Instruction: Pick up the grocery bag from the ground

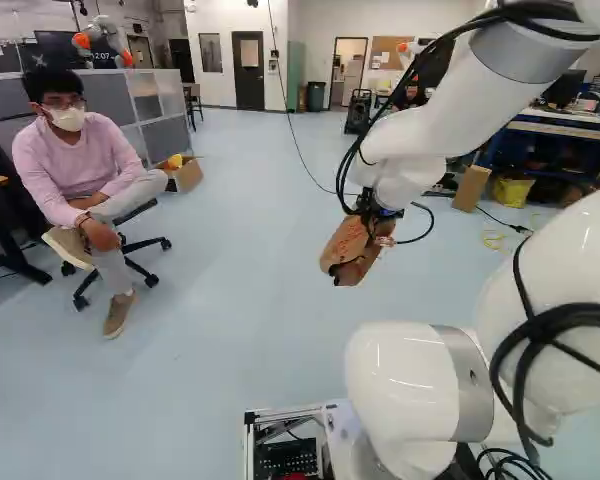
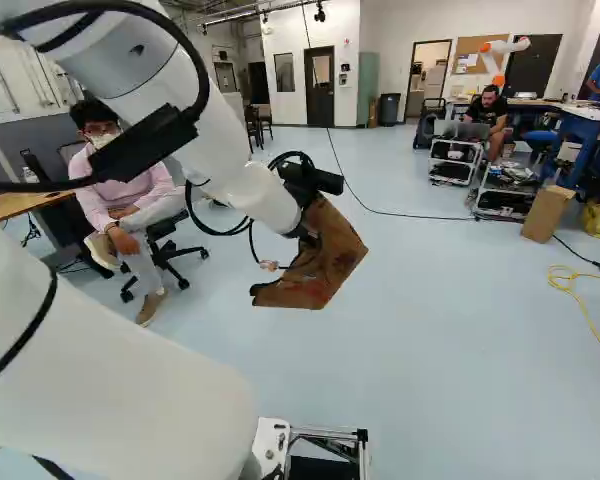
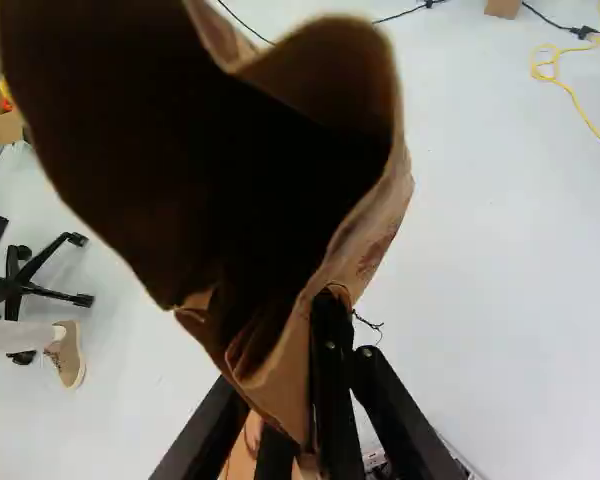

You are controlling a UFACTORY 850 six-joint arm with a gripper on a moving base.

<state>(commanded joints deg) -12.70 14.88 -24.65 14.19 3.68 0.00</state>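
As one pale floor spread out below, my one white arm reached ahead with one brown paper bag hanging tilted from its end, clear of the ground. Two wheeled carts stood side by side farther off, at the right of the right base view, and one swivel chair sat at the left of the left base view. The bag's mouth gaped wide in the wrist view, just ahead of my single gripper, whose two black fingers were drawn narrow, pinching the paper wall between them near its rim. Two cardboard boxes lay well apart: one upright box near the carts, one open box beyond the chair. One thin yellow cord looped across the floor.
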